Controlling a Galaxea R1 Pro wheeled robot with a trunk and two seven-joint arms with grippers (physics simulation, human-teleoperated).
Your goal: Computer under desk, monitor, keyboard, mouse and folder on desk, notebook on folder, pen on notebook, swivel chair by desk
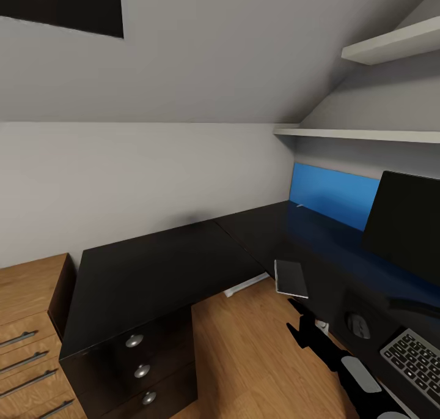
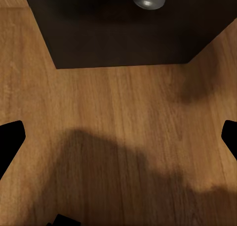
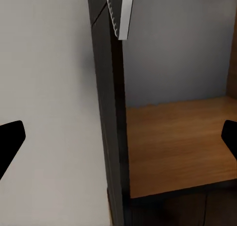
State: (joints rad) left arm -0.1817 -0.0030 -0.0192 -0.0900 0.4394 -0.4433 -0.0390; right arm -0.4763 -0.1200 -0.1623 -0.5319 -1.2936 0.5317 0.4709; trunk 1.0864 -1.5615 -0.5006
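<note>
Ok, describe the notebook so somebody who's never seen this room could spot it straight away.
Start at the long L-shaped desk with the glossy black top and follow it toward the wide black monitor. The small flat dark grey notebook with a pale rim lies at the front edge near the inner corner. Unlike the silver-grey keyboard and the small dark mouse nearby, it is a plain blank rectangle.

Glossy black desk (image 1: 153,266), dark grey notebook (image 1: 291,278)

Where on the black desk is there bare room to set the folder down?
The desk wing above the three-knob drawer unit is bare, bordered by the wall and the wooden cabinet. The corner toward the blue panel is also free. It is crowded at the right: notebook, mouse, keyboard, monitor.
</note>
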